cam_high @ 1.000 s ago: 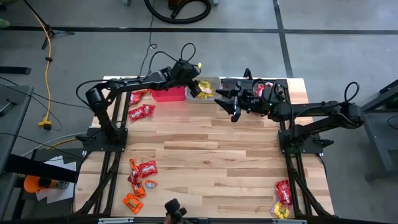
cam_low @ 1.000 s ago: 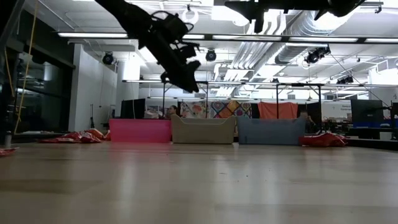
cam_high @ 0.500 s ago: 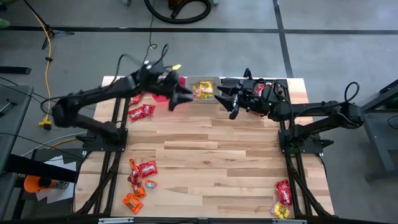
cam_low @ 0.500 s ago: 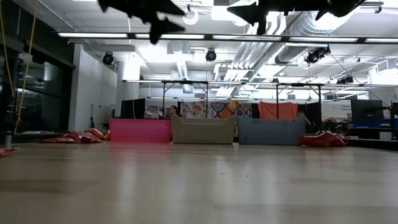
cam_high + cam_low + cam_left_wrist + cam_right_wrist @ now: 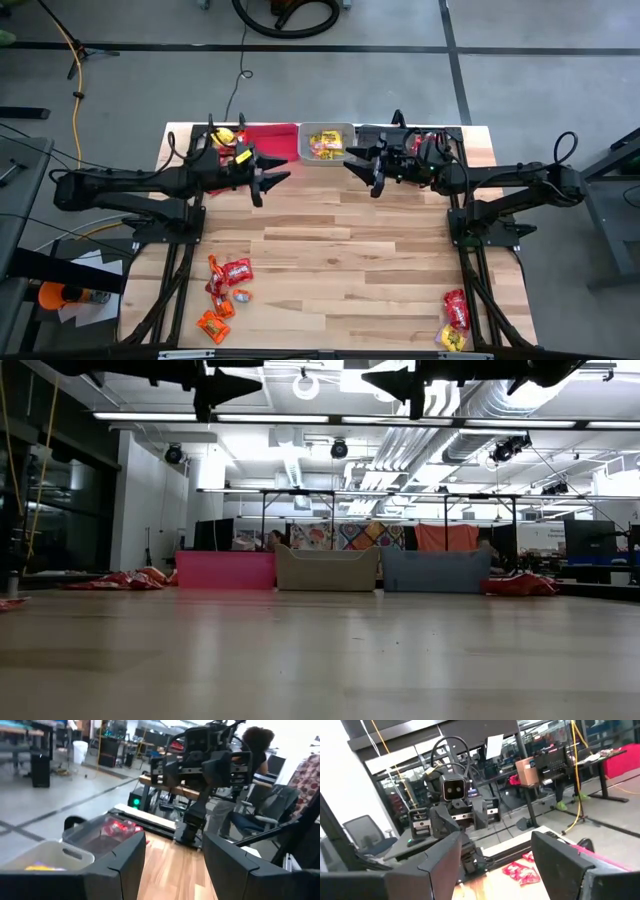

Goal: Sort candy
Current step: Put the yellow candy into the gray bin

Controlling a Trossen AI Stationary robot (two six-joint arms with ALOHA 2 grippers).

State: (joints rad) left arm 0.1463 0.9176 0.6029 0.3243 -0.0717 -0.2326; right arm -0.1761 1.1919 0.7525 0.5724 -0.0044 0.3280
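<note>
Both grippers hover open and hold nothing. My left gripper (image 5: 270, 185) points level toward the table's right, on the near side of the red bin (image 5: 270, 138). My right gripper (image 5: 362, 175) faces it from near the dark bin (image 5: 385, 135). Yellow candies (image 5: 324, 142) lie inside the clear grey bin (image 5: 325, 152). More candy lies flat on the table: a red and orange pile (image 5: 225, 290) at the near left, a few packets (image 5: 455, 315) at the near right, red ones (image 5: 428, 142) by the dark bin. The low view shows both grippers high up: left (image 5: 215, 385), right (image 5: 400, 380).
The three bins stand in a row along the far edge (image 5: 327, 568). A yellow packet (image 5: 228, 135) shows beside the left arm at the far left. Bare wood (image 5: 330, 260) lies between the bins and the near piles. A person (image 5: 252, 750) sits beyond the table.
My left gripper has swung away from above the clear grey bin, toward the table's left and near side, and has turned from pointing down to level. The arm now lies stretched along the left part of the table. My right gripper has stayed in place.
</note>
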